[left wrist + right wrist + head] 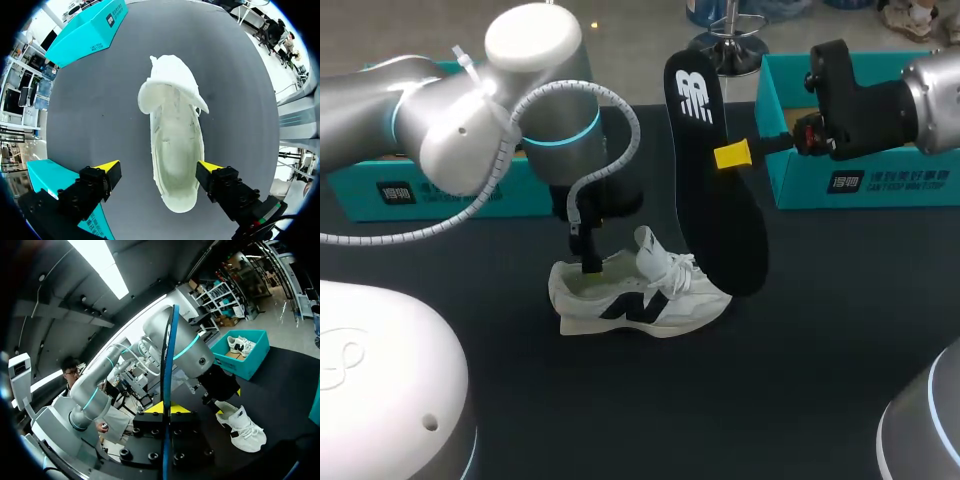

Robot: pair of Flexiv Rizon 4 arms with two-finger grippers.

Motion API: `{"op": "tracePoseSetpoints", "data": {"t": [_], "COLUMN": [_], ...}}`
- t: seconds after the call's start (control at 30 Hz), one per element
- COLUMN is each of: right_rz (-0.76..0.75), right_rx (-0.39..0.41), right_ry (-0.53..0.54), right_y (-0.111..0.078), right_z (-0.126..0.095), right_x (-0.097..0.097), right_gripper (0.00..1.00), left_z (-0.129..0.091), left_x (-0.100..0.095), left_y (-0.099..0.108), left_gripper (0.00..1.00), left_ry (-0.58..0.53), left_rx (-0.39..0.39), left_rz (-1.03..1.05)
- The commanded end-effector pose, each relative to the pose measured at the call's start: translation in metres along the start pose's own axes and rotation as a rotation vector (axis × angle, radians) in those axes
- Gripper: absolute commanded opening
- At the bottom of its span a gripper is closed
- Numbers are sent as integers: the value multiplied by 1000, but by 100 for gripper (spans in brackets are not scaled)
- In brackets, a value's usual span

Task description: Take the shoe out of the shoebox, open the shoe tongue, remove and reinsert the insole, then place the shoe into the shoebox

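A white shoe point(640, 295) stands upright on the dark table, toe to the right. My left gripper point(590, 262) hangs over its heel. Seen from the left wrist, that gripper point(159, 167) is open, one finger on each side of the shoe point(175, 145), whose inside is bare and pale. My right gripper point(732, 155) is shut on the black insole point(715, 180), holding it upright above the shoe's toe, the lower end close to the laces. In the right wrist view the insole point(167, 385) stands edge-on between the closed fingers point(159, 408), with the shoe point(242, 427) beyond.
A teal shoebox part point(440, 190) stands at the back left behind my left arm, another point(860, 130) at the back right under my right arm. The right wrist view shows a teal box point(250, 360) holding a second white shoe point(239, 344).
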State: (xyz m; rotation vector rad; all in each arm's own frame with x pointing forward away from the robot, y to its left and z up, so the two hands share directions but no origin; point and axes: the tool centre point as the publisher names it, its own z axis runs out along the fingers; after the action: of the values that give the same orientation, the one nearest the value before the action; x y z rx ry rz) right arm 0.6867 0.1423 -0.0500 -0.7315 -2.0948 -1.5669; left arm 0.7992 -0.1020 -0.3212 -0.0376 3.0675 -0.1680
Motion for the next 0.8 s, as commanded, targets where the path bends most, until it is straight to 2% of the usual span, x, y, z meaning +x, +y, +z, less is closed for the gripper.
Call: {"op": "tracePoseSetpoints", "data": {"t": [0.03,0.1,0.23,0.57,0.8], "right_rz": [1,1,1,1,1], "right_rx": [1,1,1,1,1], "right_ry": [-2,-2,-2,-2,-2], "right_y": [0,0,0,0,0], "right_z": [1,1,1,1,1], "right_x": [0,0,0,0,0], "right_gripper": [0,0,0,0,0], "left_z": [20,25,36,52,58], "left_x": [-13,-16,-21,-28,-23], "left_y": [-15,-20,-30,-36,-41], "left_gripper": [100,100,100,100,100], "left_ry": [12,4,7,27,59], "left_rx": [1,23,19,28,43], "left_rz": [-1,-7,-11,-5,4]}}
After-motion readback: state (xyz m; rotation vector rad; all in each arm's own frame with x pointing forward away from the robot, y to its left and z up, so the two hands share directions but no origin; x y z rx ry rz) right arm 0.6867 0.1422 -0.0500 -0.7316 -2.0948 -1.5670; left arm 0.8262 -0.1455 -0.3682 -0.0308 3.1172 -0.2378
